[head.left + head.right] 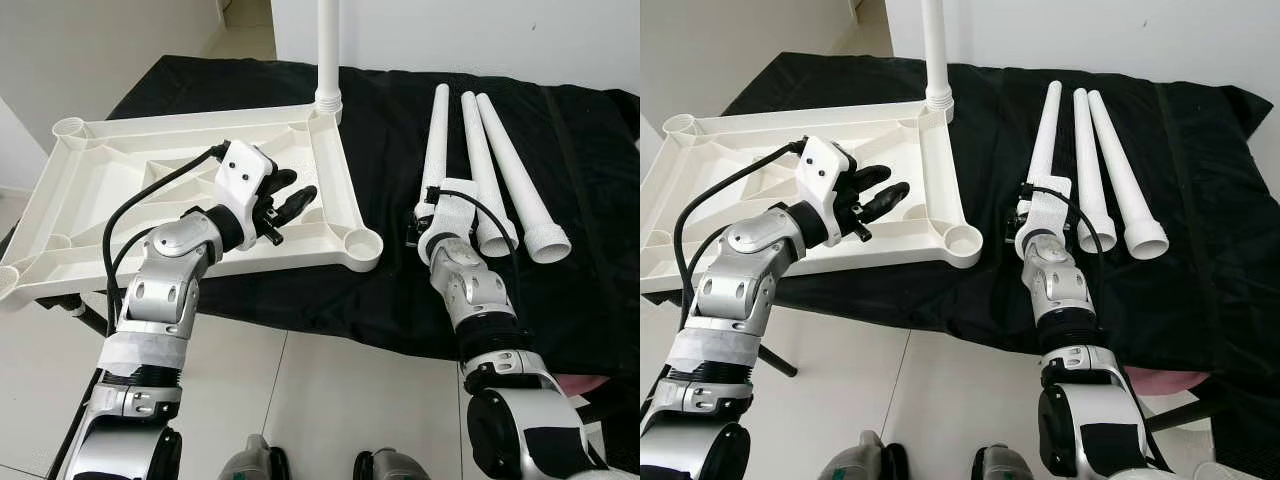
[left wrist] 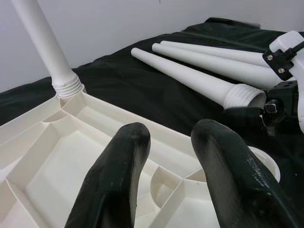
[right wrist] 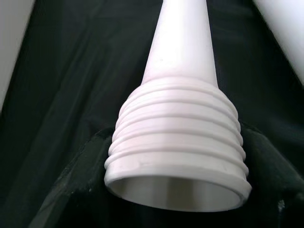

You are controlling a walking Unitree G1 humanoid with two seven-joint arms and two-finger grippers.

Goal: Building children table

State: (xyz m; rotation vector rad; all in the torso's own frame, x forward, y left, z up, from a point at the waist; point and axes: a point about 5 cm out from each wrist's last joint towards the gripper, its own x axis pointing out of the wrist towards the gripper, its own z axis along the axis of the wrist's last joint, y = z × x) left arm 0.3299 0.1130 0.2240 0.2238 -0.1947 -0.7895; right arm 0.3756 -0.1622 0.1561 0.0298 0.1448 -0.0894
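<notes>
So progress check: I'd call this roughly a quarter done. The white tabletop (image 1: 190, 195) is lying upside down on the left side of the black-covered surface (image 1: 400, 300), ribs and corner sockets facing up, its left end hanging off the edge. One leg (image 1: 328, 50) is already standing upright in the far right corner socket, looks screwed in. The near right socket (image 1: 362, 243) is still empty, and so are the two sockets on the left side as far as I can see.

Three more legs are lying side by side on the cloth to the right of the tabletop, threaded wide ends pointing toward the robot. The right end effector (image 1: 428, 222) is at the threaded end of the leftmost loose leg (image 1: 1048, 130). In the right wrist view the black fingers sit on either side of the threads, so I'd guess it's gripping, but I honestly can't tell if it's clamped or just cradling.

The left end effector (image 1: 290, 198) hovers over the tabletop near its right rail, fingers spread apart, holding nothing.

Left to do: get those three legs into the three empty sockets, then flip the thing over.
</notes>
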